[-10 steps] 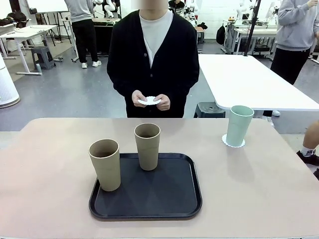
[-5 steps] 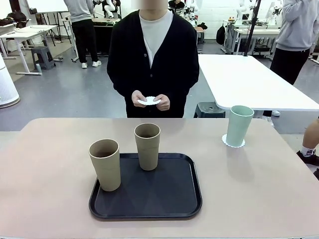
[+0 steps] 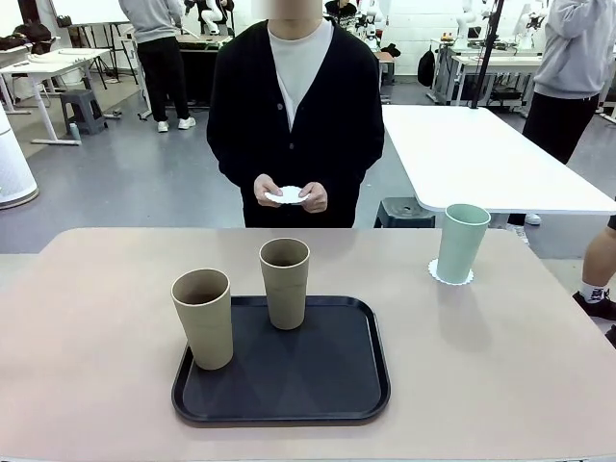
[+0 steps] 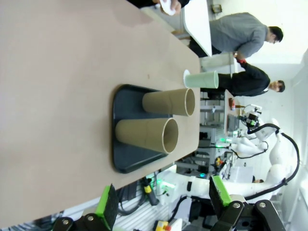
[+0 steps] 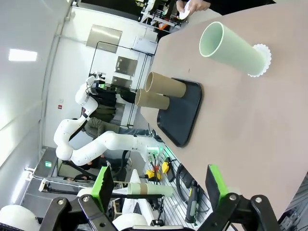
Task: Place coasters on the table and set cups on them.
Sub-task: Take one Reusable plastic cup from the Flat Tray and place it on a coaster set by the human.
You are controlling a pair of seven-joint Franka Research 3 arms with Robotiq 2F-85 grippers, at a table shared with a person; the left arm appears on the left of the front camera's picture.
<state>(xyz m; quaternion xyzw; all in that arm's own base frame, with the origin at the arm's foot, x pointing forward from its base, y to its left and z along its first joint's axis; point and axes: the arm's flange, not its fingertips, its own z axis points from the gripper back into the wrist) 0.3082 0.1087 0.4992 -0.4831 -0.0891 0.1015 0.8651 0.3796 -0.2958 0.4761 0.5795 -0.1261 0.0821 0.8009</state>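
My left gripper (image 4: pixel 163 195) hangs released, jaws wide with nothing between them, back off the near edge of the table (image 3: pixel 500 385). My right gripper (image 5: pixel 159 183) is the same: spread and empty.

Nearest out is the black tray (image 3: pixel 327 385), carrying the two tan cups (image 3: pixel 203 318). I read them as parked there until discs go down. Both stand upright, long axis vertical, mouths up, tapering to narrower bases.

Far right, the mint green cup (image 3: pixel 462 243) stands the same way, centred on a flat coaster (image 3: pixel 450 277) whose scalloped edge shows around its base. That pair looks finished.

Beyond the far edge, the person's hands (image 3: pixel 313 198) hold the white held coaster (image 3: pixel 287 194) level at the waist. Whether it is one disc or two I cannot tell.
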